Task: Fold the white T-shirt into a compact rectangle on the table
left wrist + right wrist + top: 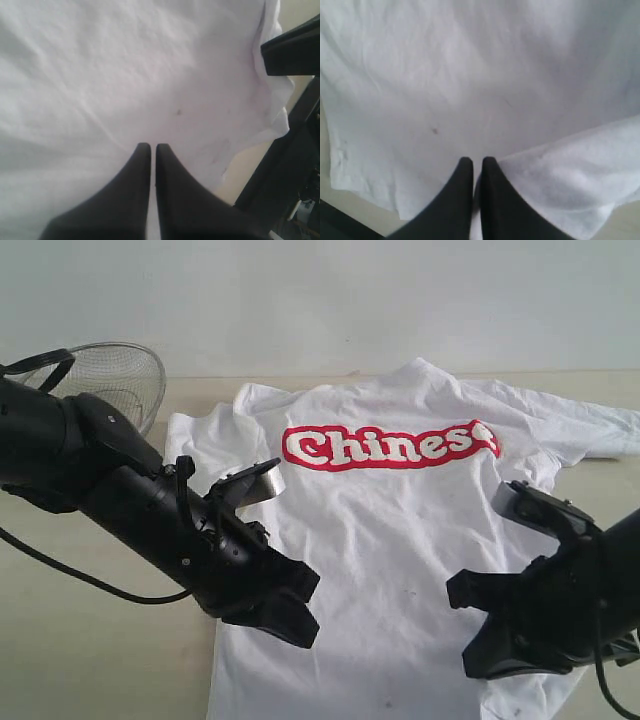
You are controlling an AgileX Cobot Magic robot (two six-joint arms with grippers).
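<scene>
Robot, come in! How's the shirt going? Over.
Left pincer shut, right pincer shut, over white T-shirt. Shirt spread, lettering up. Mesh bowl off to side.

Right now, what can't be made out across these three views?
- Exterior view: the white T-shirt hem is cut off by the bottom edge and covered by both arms.
- Exterior view: the mesh bowl is partly behind the left arm; contents unclear.
</scene>
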